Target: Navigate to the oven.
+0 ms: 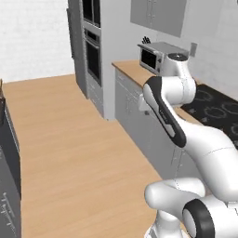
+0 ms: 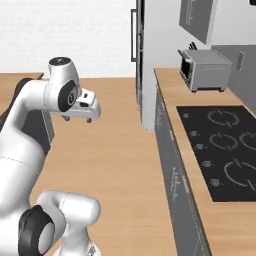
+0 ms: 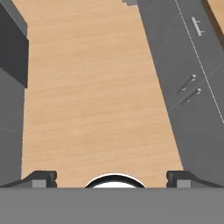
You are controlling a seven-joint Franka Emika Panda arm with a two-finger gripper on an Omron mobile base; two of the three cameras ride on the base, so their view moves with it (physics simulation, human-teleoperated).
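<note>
Oven [image 1: 93, 58], a stainless built-in wall unit with dark glass door, stands far left in the left base view, well beyond the arm. Right base view shows the small silver toaster oven [image 2: 204, 69] on the wooden counter [image 2: 172, 90]. Hand view: the gripper [image 3: 112, 178], fingers spread wide, points down at the floor, holding nothing.

Base views set behind the arm, left and right, facing forward and down an aisle, sharing wood floor [image 1: 69, 139] and toaster oven [image 2: 204, 69]; hand view downward, floorward.
</note>
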